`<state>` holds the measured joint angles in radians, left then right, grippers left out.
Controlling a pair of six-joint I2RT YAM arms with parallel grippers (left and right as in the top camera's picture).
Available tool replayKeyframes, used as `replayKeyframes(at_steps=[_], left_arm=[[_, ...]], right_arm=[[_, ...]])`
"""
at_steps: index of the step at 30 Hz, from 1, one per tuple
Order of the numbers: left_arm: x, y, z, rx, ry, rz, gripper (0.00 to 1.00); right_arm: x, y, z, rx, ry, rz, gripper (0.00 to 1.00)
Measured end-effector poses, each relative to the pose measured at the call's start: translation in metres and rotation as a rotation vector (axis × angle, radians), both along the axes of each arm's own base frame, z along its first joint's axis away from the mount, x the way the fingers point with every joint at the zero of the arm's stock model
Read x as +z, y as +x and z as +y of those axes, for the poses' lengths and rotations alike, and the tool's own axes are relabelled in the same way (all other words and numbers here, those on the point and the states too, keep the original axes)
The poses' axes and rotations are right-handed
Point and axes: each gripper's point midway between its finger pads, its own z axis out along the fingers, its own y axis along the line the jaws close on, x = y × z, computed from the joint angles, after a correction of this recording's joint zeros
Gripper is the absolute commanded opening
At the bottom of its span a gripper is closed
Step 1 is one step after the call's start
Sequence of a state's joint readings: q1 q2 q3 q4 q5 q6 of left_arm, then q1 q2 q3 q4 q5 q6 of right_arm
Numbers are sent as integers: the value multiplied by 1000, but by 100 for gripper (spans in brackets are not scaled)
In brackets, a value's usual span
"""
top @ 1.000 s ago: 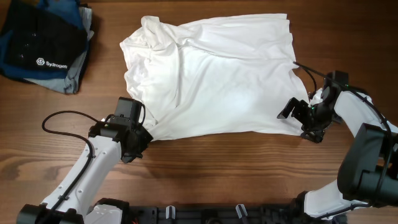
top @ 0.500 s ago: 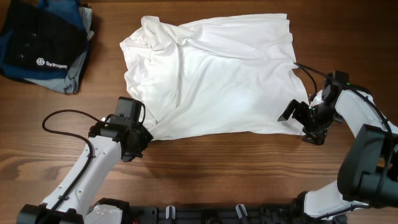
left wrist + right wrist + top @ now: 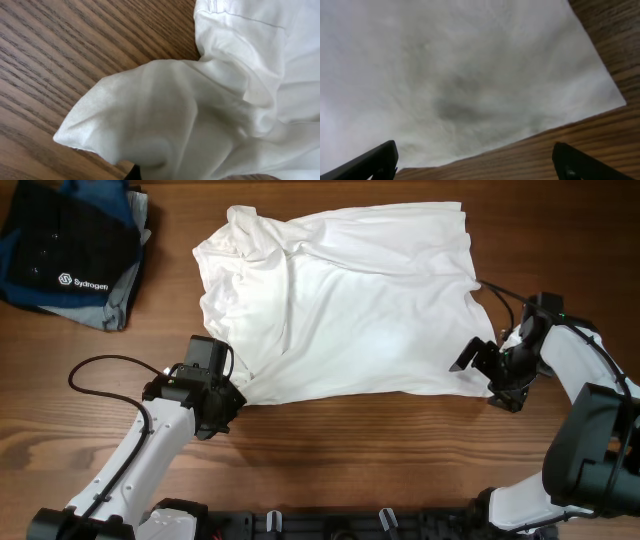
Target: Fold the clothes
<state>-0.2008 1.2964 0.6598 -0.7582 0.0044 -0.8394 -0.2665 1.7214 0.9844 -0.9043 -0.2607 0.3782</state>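
Moved, overhead: your right gripper [image 3: 482,380] has crept slightly outward at the shirt's [image 3: 350,310] lower right corner. The shirt and the left gripper [image 3: 232,395] lie as before.
Meaning: no fold has begun. The right side looks like it is lining up its grasp while the left waits.
Shirt, overhead: it is spread mostly flat on the table [image 3: 350,450], wrinkled toward its upper left.
Left gripper, overhead: pressed together, pinching the shirt's lower left corner.
Left wrist: the shirt [image 3: 175,115] is bunched into a peak over the table [image 3: 50,50]. Only a dark sliver of the gripper shows below the cloth.
Right wrist: the right gripper [image 3: 477,165] is spread wide and holds nothing. It straddles the shirt's [image 3: 445,75] hem beside the corner.
Writing: "Sydrogen" in white on the dark stack [image 3: 70,255], well off the shirt's upper left. You can read nothing else.
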Motion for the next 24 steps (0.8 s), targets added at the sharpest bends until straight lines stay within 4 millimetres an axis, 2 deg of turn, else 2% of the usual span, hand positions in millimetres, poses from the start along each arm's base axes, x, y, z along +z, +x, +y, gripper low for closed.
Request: replayKeyframes(at_steps=[5, 6, 9, 12, 13, 14, 16, 18, 24], left_arm=[[0, 0, 0, -8, 1, -1, 4], [0, 0, 0, -8, 1, -1, 4], [0, 0, -1, -9, -2, 0, 4], [0, 0, -2, -13, -9, 2, 4], [0, 0, -2, -14, -12, 1, 4], [0, -1, -3, -15, -16, 3, 4], [0, -1, -4, -16, -20, 4, 4], [0, -1, -4, -16, -22, 4, 4], [0, -1, -5, -17, -27, 5, 4]], right_arm=[[-7, 11, -3, -18, 19, -32, 98], [-9, 12, -4, -18, 22, -29, 85], [-9, 21, -5, -10, 21, -66, 63], [-12, 29, -6, -8, 22, -94, 33], [-12, 30, -5, -12, 25, -95, 20], [-12, 30, -5, -10, 28, -98, 14], [-12, 30, -5, -9, 28, -98, 12], [-12, 30, -5, -6, 28, -97, 4], [-12, 29, -5, -5, 29, -95, 4]])
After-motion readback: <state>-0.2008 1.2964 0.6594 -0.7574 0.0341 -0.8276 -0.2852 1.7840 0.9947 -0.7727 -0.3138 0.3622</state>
